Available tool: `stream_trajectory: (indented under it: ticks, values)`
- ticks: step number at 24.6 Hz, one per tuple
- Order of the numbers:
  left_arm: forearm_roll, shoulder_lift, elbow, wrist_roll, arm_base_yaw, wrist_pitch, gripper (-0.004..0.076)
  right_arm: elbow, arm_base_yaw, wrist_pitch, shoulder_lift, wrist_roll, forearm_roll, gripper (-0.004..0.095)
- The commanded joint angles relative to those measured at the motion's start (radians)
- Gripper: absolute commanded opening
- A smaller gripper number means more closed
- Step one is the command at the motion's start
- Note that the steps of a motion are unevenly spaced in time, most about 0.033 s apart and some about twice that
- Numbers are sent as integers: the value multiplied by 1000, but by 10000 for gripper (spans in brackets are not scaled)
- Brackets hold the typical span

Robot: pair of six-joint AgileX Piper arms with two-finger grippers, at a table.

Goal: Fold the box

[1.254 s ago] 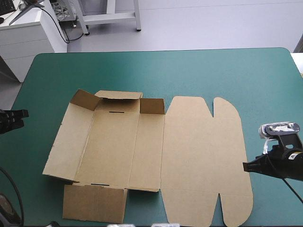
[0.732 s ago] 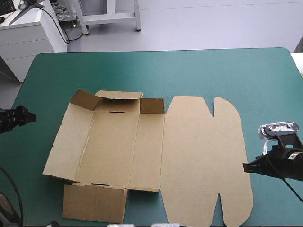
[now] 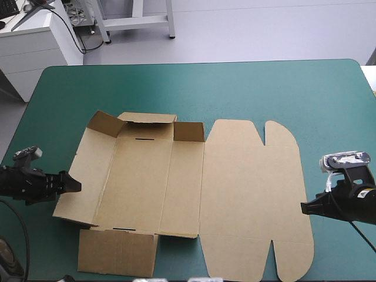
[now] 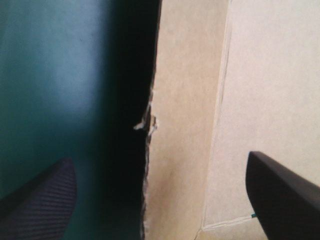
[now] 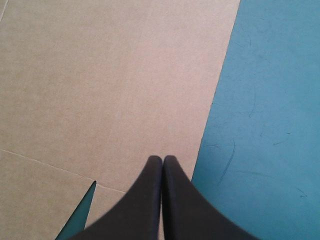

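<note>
Brown box (image 3: 194, 188) lies on the teal-green table (image 3: 235, 88) between the jaws.
The left jaws stand open, a nicked edge (image 4: 148, 125) ahead between them, visible only from the wrist; the right jaws are closed over the opposite edge; only the high view shows raised flaps (image 3: 189, 131).

Both arms low, left end effector (image 3: 73, 185) fingers (image 4: 40, 200) spread wide, right end effector (image 3: 305, 207) fingers (image 5: 145, 210) pressed together, both pointing inward
</note>
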Motion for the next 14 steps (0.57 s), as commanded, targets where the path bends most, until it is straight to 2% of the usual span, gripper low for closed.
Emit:
stream_trajectory:
  ticks: [1,4,7,14]
  values:
    - [-71,-27,30,32,-6,-12,652,-21,-6,-11,-5,-10,29,-19]
    - [-119,-27,37,67,-73,-25,645,-21,-6,-13,-5,-29,54,-19]
    - [-90,-27,37,67,-138,-27,597,-21,-6,-11,-5,-29,65,-19]
    - [-95,-27,37,57,-155,17,412,-21,-6,-10,-5,-29,65,-19]
